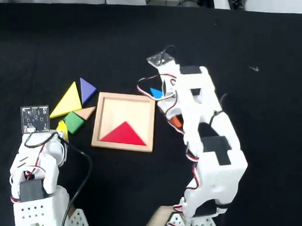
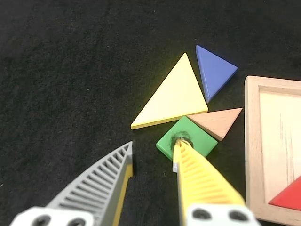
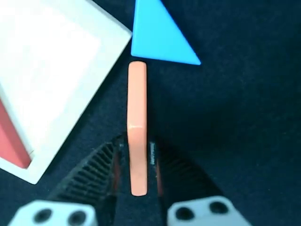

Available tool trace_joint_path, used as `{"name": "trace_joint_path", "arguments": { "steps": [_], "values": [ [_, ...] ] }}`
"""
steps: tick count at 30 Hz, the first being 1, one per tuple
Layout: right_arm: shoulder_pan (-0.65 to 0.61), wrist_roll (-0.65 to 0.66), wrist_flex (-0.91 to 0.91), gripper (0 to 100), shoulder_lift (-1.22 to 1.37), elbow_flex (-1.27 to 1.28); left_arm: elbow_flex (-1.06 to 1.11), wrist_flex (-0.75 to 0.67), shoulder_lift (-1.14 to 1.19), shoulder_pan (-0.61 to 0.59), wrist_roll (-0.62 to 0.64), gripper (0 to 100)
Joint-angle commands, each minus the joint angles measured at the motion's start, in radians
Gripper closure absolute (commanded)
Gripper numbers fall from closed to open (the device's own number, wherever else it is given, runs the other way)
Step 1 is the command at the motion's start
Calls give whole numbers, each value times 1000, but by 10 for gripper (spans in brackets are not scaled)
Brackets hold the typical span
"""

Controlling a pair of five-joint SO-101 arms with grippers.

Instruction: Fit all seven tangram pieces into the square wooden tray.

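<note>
Square wooden tray sits mid-table. One piece is in it: the red triangle, flat against the 6 o'clock rim with its apex toward centre. We judge six pieces are left to place.

Four loose pieces cluster off the tray's 9 to 10 o'clock side, flat on the black table:
- The yellow triangle is the big one.
- The dark blue triangle lies just beside it.
- The tan triangle lies nearest the tray rim.
- The green square is tucked under the yellow one's bottom edge.

The light blue triangle lies at the tray's 1 o'clock corner, just outside.

The orange piece is off the tray's 3 o'clock side. The right gripper has its fingers clenched on it, stood on edge with the thin face up. We can't tell its outline from this angle. Pinching across the flat faces gives a firm hold, but we judge it needs laying flat before it drops in.

The left gripper is low at the cluster with its fingers spread, holding nothing. The yellow finger has its tip on or just over the green square. The grey finger is out over bare table. We read this as the arm parked idle beside the square.
</note>
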Motion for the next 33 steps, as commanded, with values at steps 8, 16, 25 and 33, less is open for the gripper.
{"name": "trace_joint_path", "arguments": {
  "steps": [8, 16, 25, 33],
  "values": [
    [15, -52, 37, 988, -222, 33, 19, -2, -8, 5, -2, 849],
    [9, -81, 37, 988, -378, 148, 19, 2, -8, 4, -2, 849],
    [-34, -333, 69, 988, -476, 171, 19, 5, -8, 5, -2, 851],
    [-262, -358, 124, 988, -486, 173, 19, 5, -8, 10, -2, 852]
  ]
}}
